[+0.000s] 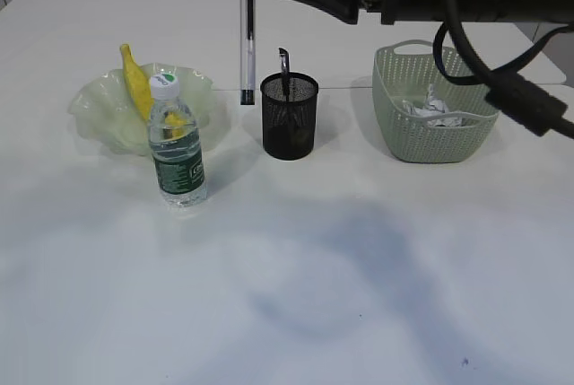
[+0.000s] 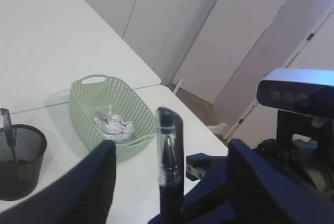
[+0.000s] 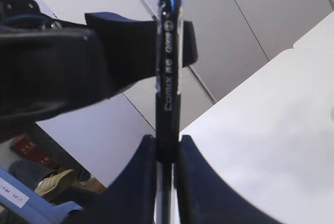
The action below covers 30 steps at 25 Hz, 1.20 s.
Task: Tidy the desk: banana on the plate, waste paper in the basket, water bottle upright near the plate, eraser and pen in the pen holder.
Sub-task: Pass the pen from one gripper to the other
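A pen [image 1: 247, 44] is being held upright above the desk [image 1: 287, 295], in front of and to the left of the pen holder [image 1: 289, 116], in which another pen [image 1: 284, 69] is already standing. In the right wrist view the right gripper [image 3: 166, 174] is being seen clamped on the barrel, fingers pressed to both sides of it. In the left wrist view the left gripper [image 2: 169, 182] is being seen with its fingers spread well apart on either side of the same pen, touching nothing; a transfer between the arms is probably being completed, though the contact itself is being shown poorly. For the step to be done well, the open fingers are being best drawn clear before the pen is moved, and the pen is then being best kept vertical, carried to the right until its tip is centred over the pen holder's mouth, and lowered inside the rim before release, so that the light cup is not being tipped. Both arms are being held high in front of the pen holder, largely above the exterior frame. To the left of the pen holder, the banana [image 1: 137, 82] is lying on the plate [image 1: 103, 111] with the water bottle [image 1: 177, 143] upright in front; to its right, the waste paper [image 1: 433, 109] is lying in the basket [image 1: 430, 138]. The eraser is not being seen.
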Available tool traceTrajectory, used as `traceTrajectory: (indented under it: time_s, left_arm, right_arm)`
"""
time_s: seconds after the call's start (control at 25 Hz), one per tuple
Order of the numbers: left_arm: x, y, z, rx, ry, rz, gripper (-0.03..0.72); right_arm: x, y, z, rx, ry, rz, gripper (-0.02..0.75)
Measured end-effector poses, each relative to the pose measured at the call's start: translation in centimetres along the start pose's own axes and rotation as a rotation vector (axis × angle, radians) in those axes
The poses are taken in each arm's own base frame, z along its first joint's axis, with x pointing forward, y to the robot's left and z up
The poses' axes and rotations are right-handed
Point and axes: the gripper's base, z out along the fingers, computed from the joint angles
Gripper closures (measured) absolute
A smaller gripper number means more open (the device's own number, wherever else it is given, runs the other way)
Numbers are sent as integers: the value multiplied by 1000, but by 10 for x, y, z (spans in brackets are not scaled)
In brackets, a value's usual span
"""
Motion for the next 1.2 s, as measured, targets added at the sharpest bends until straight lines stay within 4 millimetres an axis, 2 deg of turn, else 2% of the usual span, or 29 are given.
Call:
traceTrajectory:
  time_s: [0.12, 0.24, 0.44, 0.68, 0.84, 0.96, 1.2]
  left_arm:
    - [-8, 4, -10, -19, -37, 41, 191]
    - [-23, 13, -28, -65, -101, 100, 187]
    - [-37, 50, -54, -266, -87, 138, 212]
    - [-31, 112, -79, -604, 93, 55, 251]
    - [-30, 141, -100, -784, 170, 6, 252]
    - [-25, 153, -112, -869, 234, -45, 254]
    - [-9, 158, -119, -928, 369, -109, 287]
  right_arm:
    - [0, -1, 0, 9, -2, 0, 681]
    - [0, -1, 0, 15, -3, 0, 681]
    - [0, -2, 0, 19, -3, 0, 681]
    - [0, -2, 0, 19, -4, 3, 681]
    - [0, -2, 0, 23, -4, 3, 681]
    - [-1, -5, 0, 54, -10, 3, 681]
    - [-2, -15, -1, 171, -21, -37, 681]
